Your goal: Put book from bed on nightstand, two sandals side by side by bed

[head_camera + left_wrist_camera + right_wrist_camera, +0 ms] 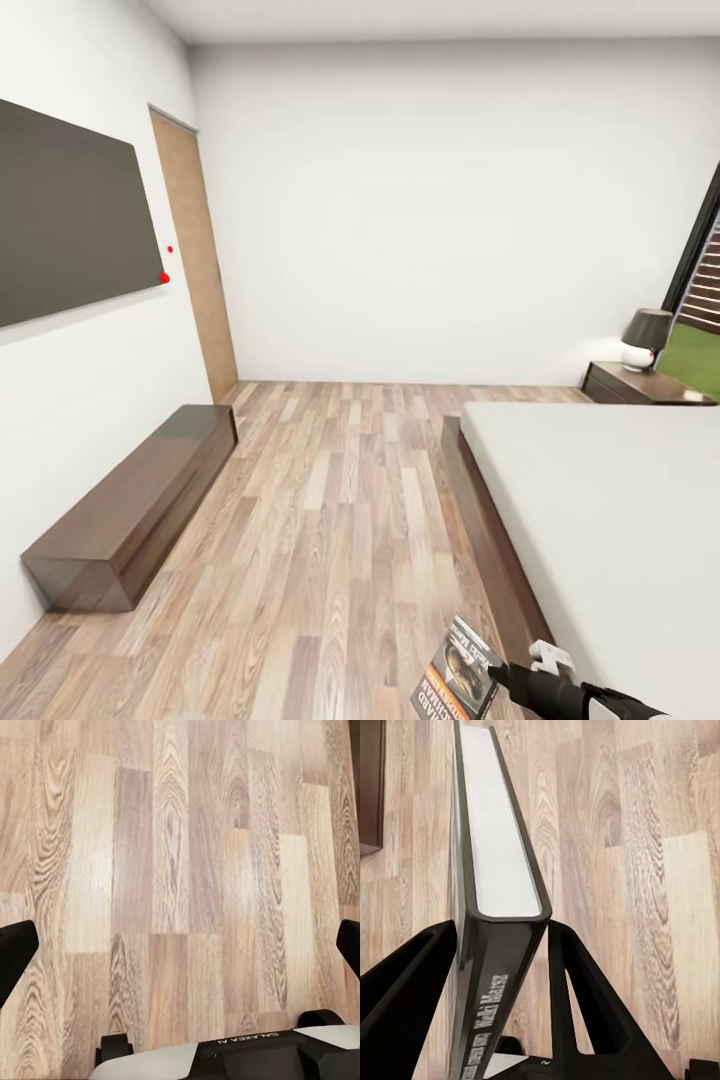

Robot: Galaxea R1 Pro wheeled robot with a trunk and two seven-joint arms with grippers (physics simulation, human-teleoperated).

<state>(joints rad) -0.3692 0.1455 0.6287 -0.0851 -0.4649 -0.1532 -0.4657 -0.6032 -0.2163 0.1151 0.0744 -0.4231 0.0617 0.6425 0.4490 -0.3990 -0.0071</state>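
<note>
Book (458,680) clamped in the right gripper (497,683), carried low over the wood-plank floor (330,500) just beside the foot corner of the bed (600,520). Pinched across its thickness between both black fingers (585,1005), spine toward the palm, white page edge pointing away along the fingers. Held off the mattress already, so the step in hand looks like the carry to the nightstand (640,385), seen at the far side of the bed under a dark-shaded lamp (645,340), beside the window (700,260).

Left gripper (180,945) spread wide and empty, fingertips at either edge of its wrist view, bare planks beneath.

To do this step well: keep the clamp firm and the book steady while driving, since a thick hardcover gripped near the spine can pivot or sag. Go round the foot of the bed with the arm tucked clear of the dark frame. Approach the nightstand square on, then lay the book flat on the bare part of the top, away from the lamp base, so nothing gets knocked. Lower until the cover rests on the wood before letting go; dropping from height risks a slide off the glossy top. Sandals to follow, once found.

Elsewhere: dark wall panel (70,210), wooden door (195,260), long low bench (140,500) along the left wall.
</note>
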